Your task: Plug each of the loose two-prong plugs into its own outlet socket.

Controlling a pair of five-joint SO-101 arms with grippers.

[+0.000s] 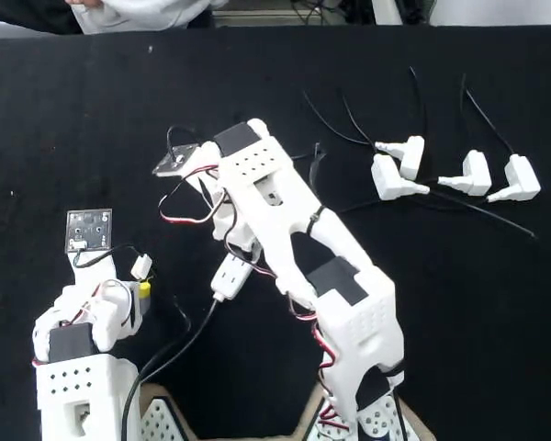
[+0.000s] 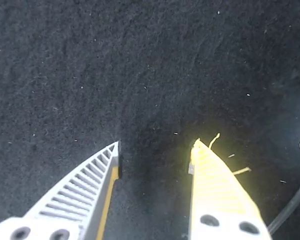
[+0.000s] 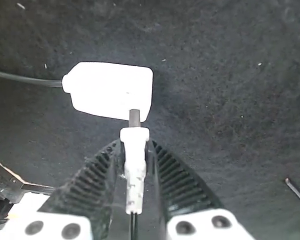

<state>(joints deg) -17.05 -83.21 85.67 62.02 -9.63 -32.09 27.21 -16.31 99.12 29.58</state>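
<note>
plug [image 3: 134,165]: white, gripped by closed right tool [image 3: 135,147] | prong tip at face of white socket block [image 3: 110,92] lying mid-bench, seated or not: cannot tell | black cord [image 3: 25,79] leaves block | four loose plugs [image 1: 390,179] grouped well apart on black bench [image 1: 73,110] | left tool [image 2: 155,150]: fingers spread, over bare bench

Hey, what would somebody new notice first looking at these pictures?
Near the middle, the right pincer grips a white plug pointed at a white socket block. Four more plugs lie loose toward the far right of the black cloth. The left pincer hangs open above that cloth.
</note>
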